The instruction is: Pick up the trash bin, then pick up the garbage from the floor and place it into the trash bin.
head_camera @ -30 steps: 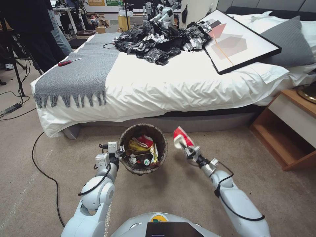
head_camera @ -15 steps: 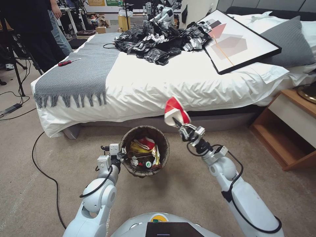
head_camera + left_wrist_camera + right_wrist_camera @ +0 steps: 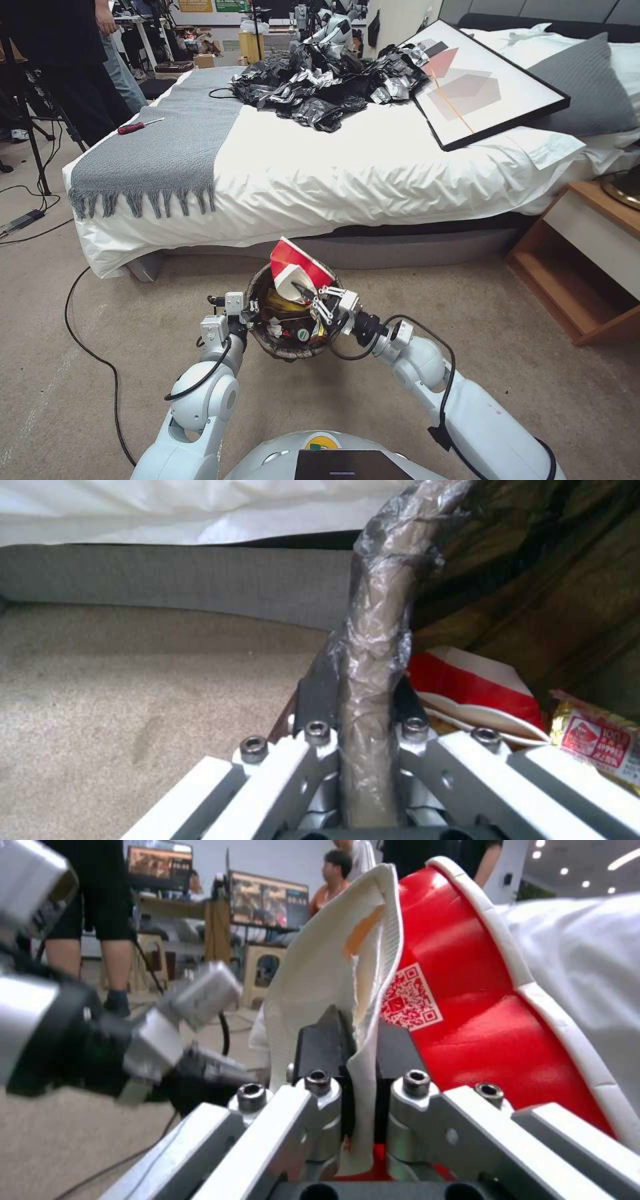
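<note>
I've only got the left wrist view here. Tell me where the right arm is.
Observer: The right gripper is over the trash bin, shut on a crushed red-and-white paper cup.
Operator: Confirm the grip is solid.
Observer: In the right wrist view the pads pinch the cup's white wall between them.
Operator: Report what's already in the bin.
Observer: Yellow wrappers and a green cap lie inside, seen from the head camera.
Operator: Give me the surroundings.
Observer: A bed stands just beyond the bin, a wooden nightstand to its right.
</note>
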Controlling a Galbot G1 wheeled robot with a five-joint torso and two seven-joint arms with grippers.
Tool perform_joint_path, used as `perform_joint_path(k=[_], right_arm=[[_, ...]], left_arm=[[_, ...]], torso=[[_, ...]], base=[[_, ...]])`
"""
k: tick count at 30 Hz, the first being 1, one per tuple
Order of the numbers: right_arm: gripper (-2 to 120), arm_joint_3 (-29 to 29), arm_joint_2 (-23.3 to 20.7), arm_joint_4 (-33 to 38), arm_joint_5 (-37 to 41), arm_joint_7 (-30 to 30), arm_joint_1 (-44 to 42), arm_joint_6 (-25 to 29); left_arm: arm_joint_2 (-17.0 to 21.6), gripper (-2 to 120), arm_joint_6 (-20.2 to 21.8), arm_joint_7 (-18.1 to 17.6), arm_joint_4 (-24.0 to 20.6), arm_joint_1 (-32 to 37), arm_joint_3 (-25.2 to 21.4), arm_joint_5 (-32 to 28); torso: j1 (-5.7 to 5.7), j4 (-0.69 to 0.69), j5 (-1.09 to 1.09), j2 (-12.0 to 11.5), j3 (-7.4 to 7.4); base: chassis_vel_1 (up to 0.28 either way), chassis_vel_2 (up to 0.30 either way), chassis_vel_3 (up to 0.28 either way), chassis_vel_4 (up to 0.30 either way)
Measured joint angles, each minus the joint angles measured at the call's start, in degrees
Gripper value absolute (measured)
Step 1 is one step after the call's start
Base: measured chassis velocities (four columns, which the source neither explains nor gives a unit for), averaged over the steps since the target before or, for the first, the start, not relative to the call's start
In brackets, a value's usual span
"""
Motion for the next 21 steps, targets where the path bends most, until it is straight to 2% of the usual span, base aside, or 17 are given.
perform_joint_path(k=[6, 12, 14, 15, 18, 19, 21], right_arm=[[3, -1.1, 1.3, -5.5, -1.3, -0.1, 1.5, 1.0], [4, -0.9, 2.0, -8.0, -2.3, -0.4, 1.7, 1.2], [14, -0.7, 2.3, -8.9, -2.6, -0.5, 1.8, 1.5], [14, -0.7, 2.3, -8.9, -2.6, -0.5, 1.8, 1.5], [28, -0.5, 2.5, -9.2, -2.6, -0.6, 2.0, 1.5], [28, -0.5, 2.5, -9.2, -2.6, -0.6, 2.0, 1.5], [37, -0.5, 2.6, -9.2, -2.6, -0.8, 2.0, 1.5]], left_arm=[[-0.2, 2, 0.1, 0.0, 0.0, 0.0, 0.1, 0.1], [-0.3, 2, 0.1, 0.0, 0.0, -0.1, 0.1, 0.1], [-0.2, 2, 0.1, 0.0, 0.0, -0.1, 0.1, 0.0], [-0.2, 2, 0.1, 0.0, 0.0, -0.1, 0.1, 0.0], [-0.2, 2, 0.2, 0.0, 0.0, -0.2, 0.1, -0.1], [-0.2, 2, 0.2, 0.0, 0.0, -0.2, 0.1, -0.1], [-0.2, 2, 0.2, 0.0, 0.0, -0.2, 0.1, -0.1]], torso=[[0.0, 0.01, 0.0, 0.0, 0.0], [0.0, 0.0, 0.0, 0.0, 0.0], [0.0, 0.0, 0.0, 0.0, 0.0], [0.0, 0.0, 0.0, 0.0, 0.0], [0.0, 0.0, 0.0, 0.0, 0.0], [0.0, 0.0, 0.0, 0.0, 0.0], [0.0, 0.0, 0.0, 0.0, 0.0]], base=[[0.0, 0.0, 0.0, 0.0], [0.0, 0.0, 0.0, 0.0], [0.0, 0.0, 0.0, 0.0], [0.0, 0.0, 0.0, 0.0], [0.0, 0.0, 0.0, 0.0], [0.0, 0.0, 0.0, 0.0], [0.0, 0.0, 0.0, 0.0]])
